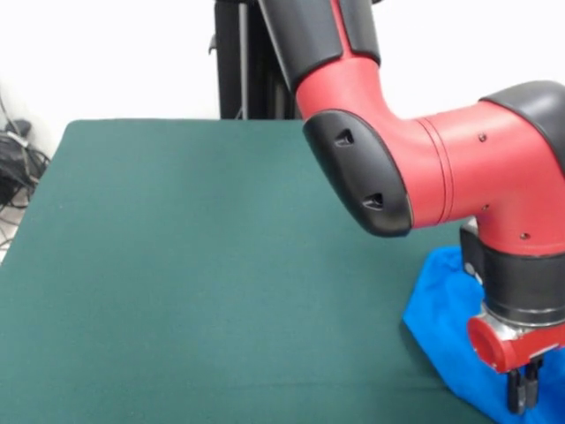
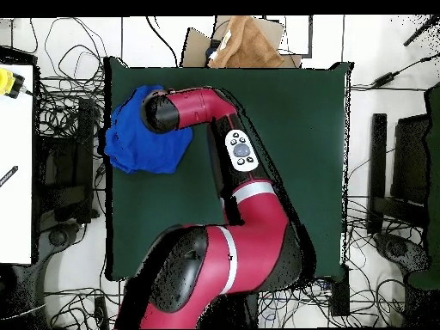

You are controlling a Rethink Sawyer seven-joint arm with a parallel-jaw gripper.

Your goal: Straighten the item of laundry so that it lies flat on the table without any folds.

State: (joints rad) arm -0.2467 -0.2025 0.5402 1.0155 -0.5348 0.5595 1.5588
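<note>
I'm seeing the gripper (image 1: 523, 394), fingers together, hanging over the bunched T-shirt (image 2: 137, 137) at the green table (image 1: 203, 265) edge; cables (image 2: 60, 215) are littering the floor.

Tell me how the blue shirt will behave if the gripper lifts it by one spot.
The shirt lies bunched in soft folds near the table corner, so it is probably floppy and would drape. It looks like thin cloth, likely light. Pushed, it would probably wrinkle and drag on the felt-like cover rather than slide whole.
</note>
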